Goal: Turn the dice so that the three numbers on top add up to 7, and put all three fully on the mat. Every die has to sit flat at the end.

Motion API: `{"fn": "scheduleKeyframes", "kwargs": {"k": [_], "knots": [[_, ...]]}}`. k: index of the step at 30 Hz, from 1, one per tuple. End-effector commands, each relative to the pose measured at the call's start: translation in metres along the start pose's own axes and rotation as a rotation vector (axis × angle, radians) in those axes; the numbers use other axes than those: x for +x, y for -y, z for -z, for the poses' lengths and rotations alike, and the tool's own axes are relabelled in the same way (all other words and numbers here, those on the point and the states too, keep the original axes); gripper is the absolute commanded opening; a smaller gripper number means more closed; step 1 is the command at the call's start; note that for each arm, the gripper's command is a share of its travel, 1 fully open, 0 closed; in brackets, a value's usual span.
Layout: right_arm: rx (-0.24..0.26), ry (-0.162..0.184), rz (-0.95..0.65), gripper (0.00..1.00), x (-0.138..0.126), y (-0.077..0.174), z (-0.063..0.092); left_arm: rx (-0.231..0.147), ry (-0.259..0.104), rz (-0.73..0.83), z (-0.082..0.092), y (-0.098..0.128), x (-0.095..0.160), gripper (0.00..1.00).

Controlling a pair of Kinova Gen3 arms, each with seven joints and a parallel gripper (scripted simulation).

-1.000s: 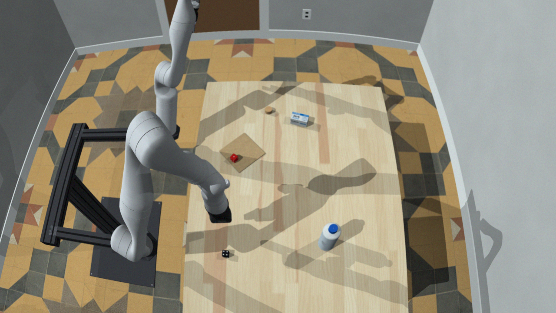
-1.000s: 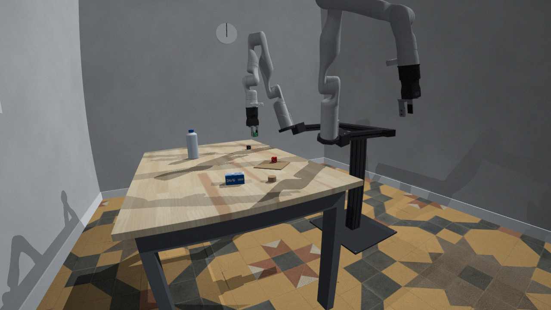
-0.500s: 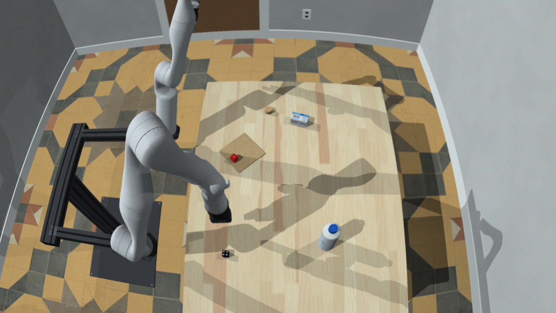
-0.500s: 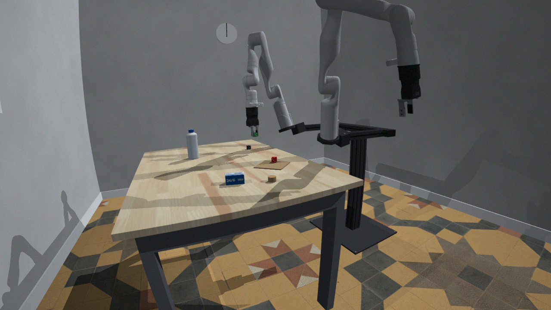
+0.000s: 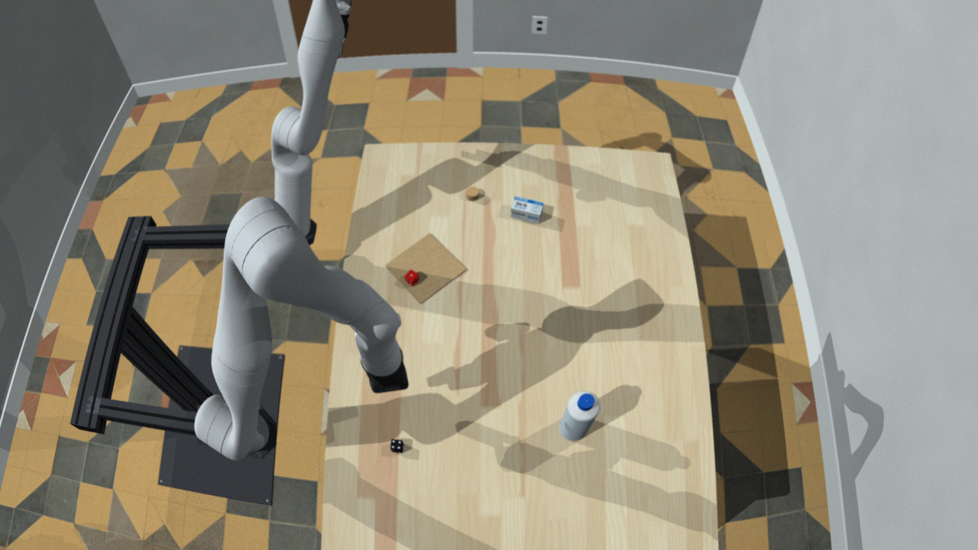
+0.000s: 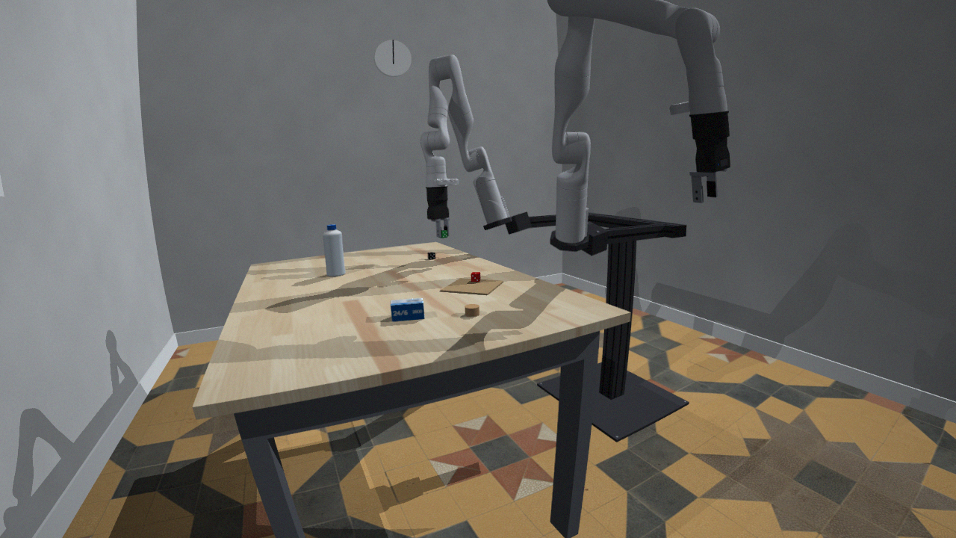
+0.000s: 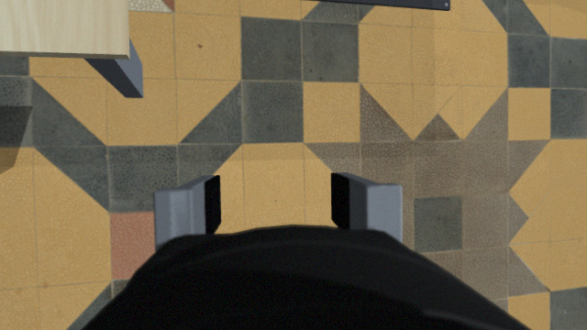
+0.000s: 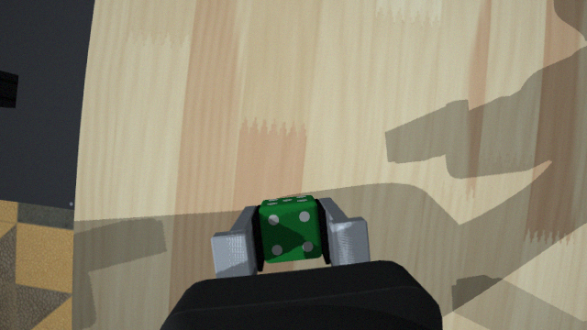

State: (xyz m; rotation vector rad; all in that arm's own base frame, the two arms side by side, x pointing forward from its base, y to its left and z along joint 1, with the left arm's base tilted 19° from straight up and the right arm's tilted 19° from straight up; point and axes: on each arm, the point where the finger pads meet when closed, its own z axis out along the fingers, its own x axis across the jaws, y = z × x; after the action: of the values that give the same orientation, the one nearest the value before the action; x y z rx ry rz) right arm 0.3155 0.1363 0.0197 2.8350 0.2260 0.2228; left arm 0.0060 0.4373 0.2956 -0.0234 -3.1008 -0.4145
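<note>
The right gripper (image 6: 442,230) (image 8: 290,225) is hovering above the table (image 5: 519,355) (image 6: 320,334) (image 8: 358,92), its fingers standing about half open and clamping the green die (image 6: 444,233) (image 8: 291,234) by two opposite sides; in the wrist view that die is showing four pips on the face toward the camera, with a further pipped face beyond it; below this gripper and off to one side, the black die (image 5: 396,445) (image 6: 432,255) is lying flat on the wood, showing four on top; well apart from the gripper, the red die (image 5: 411,276) (image 6: 475,276) is sitting on the mat (image 5: 437,263) (image 6: 471,288), near its edge; the white bottle (image 5: 580,415) (image 6: 334,252) is standing upright on the table, farther from the gripper than the black die is; the left gripper (image 6: 704,187) (image 7: 276,197) is hanging out past the table's edge, over the floor (image 6: 748,401) (image 7: 275,183), its fingers spread wide and holding nothing.
</note>
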Motion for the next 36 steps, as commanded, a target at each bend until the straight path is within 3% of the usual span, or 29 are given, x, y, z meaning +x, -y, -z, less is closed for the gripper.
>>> {"fn": "scheduleKeyframes", "kwargs": {"k": [1,14,29,36], "knots": [[0.001,0.002,0.044,0.49,-0.0005,0.0007,-0.0003,-0.002,0.000,0.000,0.0007,-0.0004,0.0003,1.00],[0.000,0.012,0.339,0.49,-0.0042,0.0021,-0.0041,-0.002,0.000,0.000,0.0007,-0.0004,0.0003,1.00],[0.002,0.012,0.839,0.49,-0.0027,0.0008,-0.0086,-0.002,0.000,0.000,0.0007,-0.0004,0.0003,1.00],[0.002,0.007,0.985,0.49,0.0000,-0.0002,-0.0095,-0.002,0.000,0.000,0.0007,-0.0004,0.0003,1.00]]}}
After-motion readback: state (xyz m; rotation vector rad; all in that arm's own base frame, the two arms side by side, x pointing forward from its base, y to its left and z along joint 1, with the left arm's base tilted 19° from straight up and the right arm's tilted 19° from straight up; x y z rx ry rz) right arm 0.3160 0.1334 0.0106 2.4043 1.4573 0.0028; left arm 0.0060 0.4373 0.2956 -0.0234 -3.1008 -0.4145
